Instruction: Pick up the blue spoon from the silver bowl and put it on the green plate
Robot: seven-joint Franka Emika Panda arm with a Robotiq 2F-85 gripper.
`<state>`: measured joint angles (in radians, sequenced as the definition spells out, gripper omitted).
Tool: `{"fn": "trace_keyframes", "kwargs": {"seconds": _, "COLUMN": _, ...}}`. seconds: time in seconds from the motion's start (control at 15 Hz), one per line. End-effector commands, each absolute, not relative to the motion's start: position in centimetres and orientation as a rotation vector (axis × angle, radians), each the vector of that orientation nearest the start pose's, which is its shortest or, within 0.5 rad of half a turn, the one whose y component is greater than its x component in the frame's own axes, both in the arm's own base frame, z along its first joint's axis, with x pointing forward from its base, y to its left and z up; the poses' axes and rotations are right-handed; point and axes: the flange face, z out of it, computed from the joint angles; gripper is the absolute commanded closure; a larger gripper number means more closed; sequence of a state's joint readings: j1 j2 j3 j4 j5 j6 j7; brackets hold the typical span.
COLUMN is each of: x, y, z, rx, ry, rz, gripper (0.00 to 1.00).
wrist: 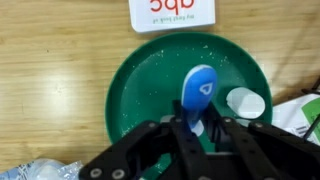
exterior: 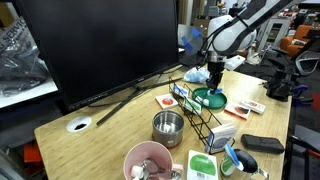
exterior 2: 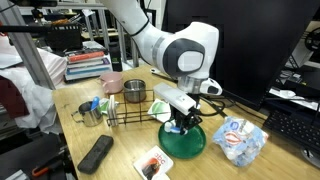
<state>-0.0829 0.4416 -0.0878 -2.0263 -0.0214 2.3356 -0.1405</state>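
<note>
My gripper [wrist: 200, 128] is shut on the blue spoon [wrist: 199, 90] and holds it low over the green plate [wrist: 150, 85]. The spoon's handle end points away from the fingers, over the plate's middle. In both exterior views the gripper [exterior: 215, 78] [exterior 2: 183, 122] hangs straight down over the green plate [exterior: 210, 99] [exterior 2: 188, 144]. The silver bowl [exterior: 167, 126] [exterior 2: 133, 93] stands apart from the plate, beyond a black wire rack, and looks empty.
A black wire rack [exterior: 200, 110] stands between bowl and plate. A pink mug [exterior: 147, 160], a white card [wrist: 173, 12], a black case [exterior 2: 96, 152], a plastic bag [exterior 2: 240, 138] and a large monitor [exterior: 100, 45] surround the spot. A white disc [wrist: 245, 103] lies on the plate's rim.
</note>
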Motion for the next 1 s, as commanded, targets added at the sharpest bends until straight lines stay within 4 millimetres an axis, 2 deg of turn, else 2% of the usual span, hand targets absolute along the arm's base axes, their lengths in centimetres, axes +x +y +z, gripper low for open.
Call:
{"fn": "trace_keyframes", "kwargs": {"seconds": 0.0, "x": 59.5, "y": -10.4, "z": 21.2, "rx": -3.149, "ry": 0.011, "rz": 0.187, "gripper": 0.94}}
{"fn": "trace_keyframes", "kwargs": {"seconds": 0.4, "x": 60.7, "y": -10.2, "z": 18.9, "rx": -3.131, "ry": -0.002, "rz": 0.246, "gripper": 0.94}}
{"fn": "trace_keyframes", "kwargs": {"seconds": 0.47, "x": 60.8, "y": -10.2, "z": 18.6, "rx": -3.121, "ry": -0.004, "rz": 0.257, "gripper": 0.63}}
{"fn": "trace_keyframes", "kwargs": {"seconds": 0.53, "x": 60.9, "y": -10.2, "z": 18.5, "rx": -3.120, "ry": -0.002, "rz": 0.260, "gripper": 0.50}}
{"fn": "trace_keyframes", "kwargs": {"seconds": 0.67, "x": 60.9, "y": -10.5, "z": 18.6, "rx": -3.124, "ry": 0.006, "rz": 0.257, "gripper": 0.38}}
{"fn": "trace_keyframes", "kwargs": {"seconds": 0.93, "x": 60.1, "y": -11.4, "z": 21.1, "rx": -3.099, "ry": 0.070, "rz": 0.206, "gripper": 0.10}}
